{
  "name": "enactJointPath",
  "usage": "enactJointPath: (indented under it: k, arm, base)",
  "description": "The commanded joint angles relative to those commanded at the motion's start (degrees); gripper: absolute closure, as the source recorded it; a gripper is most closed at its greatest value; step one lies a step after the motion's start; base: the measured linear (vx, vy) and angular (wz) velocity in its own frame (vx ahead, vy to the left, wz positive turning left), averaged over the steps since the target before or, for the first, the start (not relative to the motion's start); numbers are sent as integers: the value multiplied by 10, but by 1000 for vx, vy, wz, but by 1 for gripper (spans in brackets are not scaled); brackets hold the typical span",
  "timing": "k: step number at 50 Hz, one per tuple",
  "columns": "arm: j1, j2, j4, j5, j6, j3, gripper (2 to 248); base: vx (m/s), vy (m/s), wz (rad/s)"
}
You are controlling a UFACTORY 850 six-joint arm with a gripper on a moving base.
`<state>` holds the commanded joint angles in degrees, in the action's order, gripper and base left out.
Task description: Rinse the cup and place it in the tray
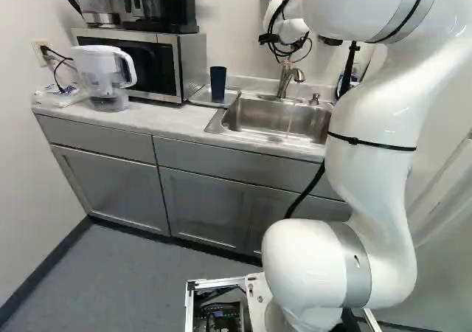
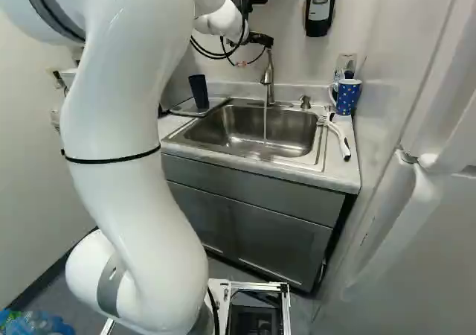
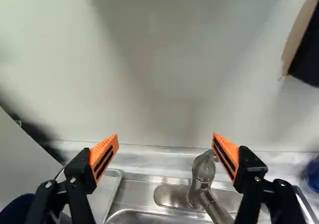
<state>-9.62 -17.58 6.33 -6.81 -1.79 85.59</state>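
Hand [image 3: 165, 136] apart, nothing held; dark cup [image 1: 217, 83] upright in tray [image 1: 198, 96] beside sink [image 1: 276, 116]; water [image 2: 265, 123] running, might get left on; low sideways swing could clip faucet [image 3: 203, 171] or topple cup

Tumbler [image 1: 218, 84]: dark navy, plain. Tray [image 2: 185, 111]: silver-grey. Mug [image 2: 347, 97]: blue, scattered pale spots. Finger pads [image 3: 103, 157]: orange, black-striped. Cabinet doors [image 1: 110, 188]: grey. Countertop [image 1: 147, 116]: whitish. Floor [image 1: 125, 280]: blue-grey. Microwave [image 1: 179, 65]: silver and black.
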Motion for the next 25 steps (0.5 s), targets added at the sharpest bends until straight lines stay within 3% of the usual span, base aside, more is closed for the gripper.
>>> enactJointPath:
  k: [25]
  arm:
    - [0,0,0,12,0,0,3]
  base:
    - [0,0,0]
